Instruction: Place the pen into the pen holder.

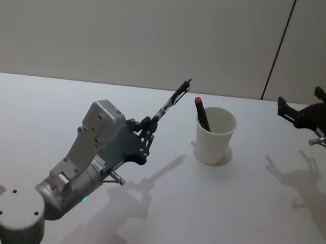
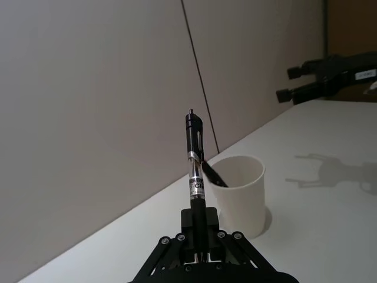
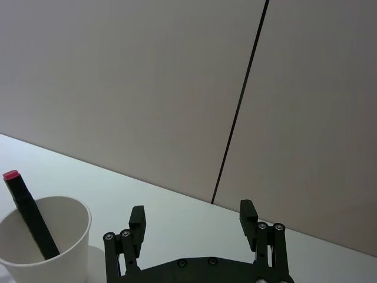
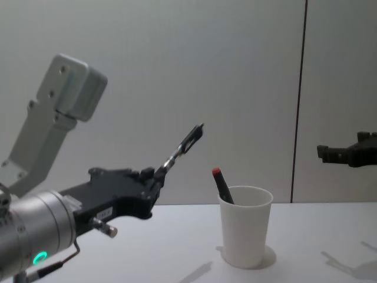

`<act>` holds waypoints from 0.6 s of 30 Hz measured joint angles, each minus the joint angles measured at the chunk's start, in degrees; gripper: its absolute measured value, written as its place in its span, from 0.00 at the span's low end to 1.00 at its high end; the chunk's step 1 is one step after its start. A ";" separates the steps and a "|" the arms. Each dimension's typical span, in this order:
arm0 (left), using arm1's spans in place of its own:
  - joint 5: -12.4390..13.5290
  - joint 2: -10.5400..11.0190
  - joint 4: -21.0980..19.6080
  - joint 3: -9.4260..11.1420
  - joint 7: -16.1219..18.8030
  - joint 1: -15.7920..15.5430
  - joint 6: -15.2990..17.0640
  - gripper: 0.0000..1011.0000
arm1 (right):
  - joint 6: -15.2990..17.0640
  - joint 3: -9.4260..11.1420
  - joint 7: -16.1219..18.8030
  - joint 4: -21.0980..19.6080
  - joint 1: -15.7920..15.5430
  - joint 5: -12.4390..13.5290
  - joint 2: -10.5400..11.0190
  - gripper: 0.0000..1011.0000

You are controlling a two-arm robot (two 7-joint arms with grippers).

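left gripper (image 1: 145, 129) clamped on slim black clear-barrelled pen (image 1: 171, 102) — held above white bench (image 1: 245, 229), tilted up toward white paper cup (image 1: 213, 142) near it, black red-capped marker (image 1: 202, 113) leaned inside cup, right gripper (image 3: 192, 213) spread wide — well apart on cup's far side

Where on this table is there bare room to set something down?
The table is bare between the pen holder and the right gripper, and along its near edge. It is crowded between the pen holder and the pen in the left gripper.
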 joint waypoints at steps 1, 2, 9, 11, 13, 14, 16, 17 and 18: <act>-0.04 0.09 0.03 -0.11 -1.07 -0.22 -1.00 0.13 | 0.00 0.00 0.00 0.00 0.00 0.00 0.00 0.99; -0.08 0.13 0.09 -0.16 -1.80 -0.33 -1.60 0.13 | 0.00 0.00 0.00 0.00 0.00 0.00 0.00 0.99; -0.38 0.10 1.26 -0.40 -7.25 -1.60 -5.57 0.13 | 0.00 0.00 0.00 0.00 0.00 0.00 0.00 0.99; -0.49 -0.10 1.96 -0.41 -9.29 -2.26 -6.95 0.13 | 0.00 0.00 0.00 0.00 0.00 0.00 0.00 0.99; -0.57 -0.30 2.66 -0.40 -11.04 -2.80 -8.14 0.13 | 0.00 0.00 0.00 0.00 0.00 0.00 0.00 0.99; -0.59 -0.37 2.88 -0.38 -11.61 -2.97 -8.50 0.13 | 0.00 0.00 0.00 0.00 0.00 0.00 0.00 0.99; -0.62 -0.60 3.51 -0.29 -13.48 -3.47 -9.60 0.13 | 0.00 0.00 0.00 0.00 0.00 0.00 0.00 0.99; -0.62 -0.71 3.79 -0.24 -13.95 -3.71 -9.85 0.13 | 0.00 0.00 0.00 0.00 0.00 0.00 0.00 0.99; -0.62 -0.79 3.99 -0.20 -14.48 -3.87 -10.11 0.13 | 0.00 0.00 0.00 0.00 0.00 0.00 0.00 0.99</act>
